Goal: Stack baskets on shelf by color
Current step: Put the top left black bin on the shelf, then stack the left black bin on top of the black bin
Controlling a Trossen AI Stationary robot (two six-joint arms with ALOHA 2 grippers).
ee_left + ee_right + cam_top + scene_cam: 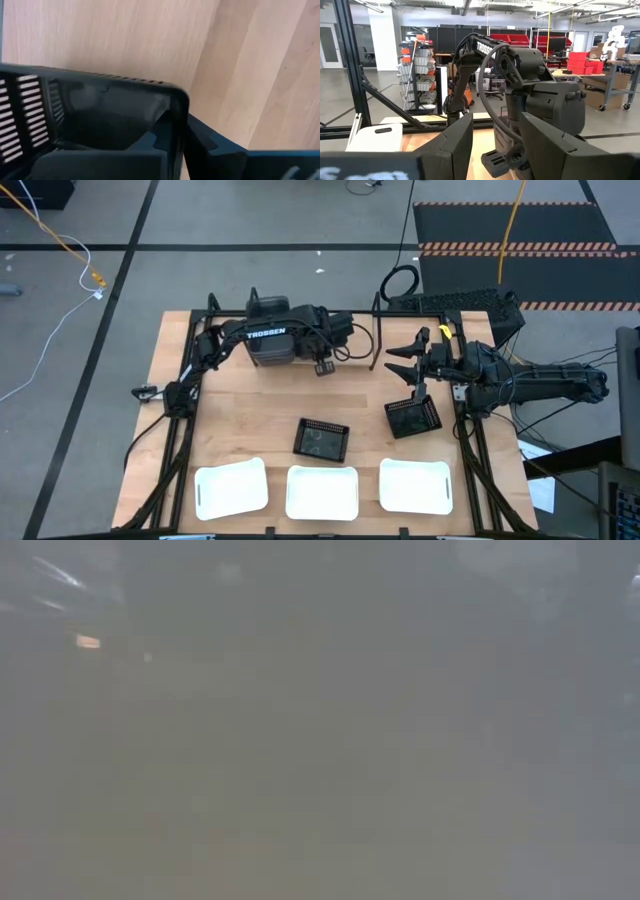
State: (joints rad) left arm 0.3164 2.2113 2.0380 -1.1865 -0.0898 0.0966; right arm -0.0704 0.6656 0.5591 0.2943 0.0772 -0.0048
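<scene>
Three white baskets sit in a row along the table's (230, 430) six o'clock edge: white basket one (231, 487) toward seven o'clock, white basket two (322, 492) at six, white basket three (415, 485) toward five.

Two black mesh baskets: mesh basket one (321, 439) lies near the table's centre, apart from the row; mesh basket two (412, 417) lies toward three o'clock, directly below the right arm's wrist.

One dark grey basket (268, 345) at twelve o'clock, under the left arm; its slotted wall and rim corner (170, 95) fill the left wrist view over bare wood.

Left gripper (325, 367): just beside the grey basket's three o'clock side; its fingers are almost pressed together.

Right gripper (400, 362): at two o'clock, fingers spread (452, 145), holding nothing, pointing toward the left arm.

Low view: wholly fogged, nothing legible.
</scene>
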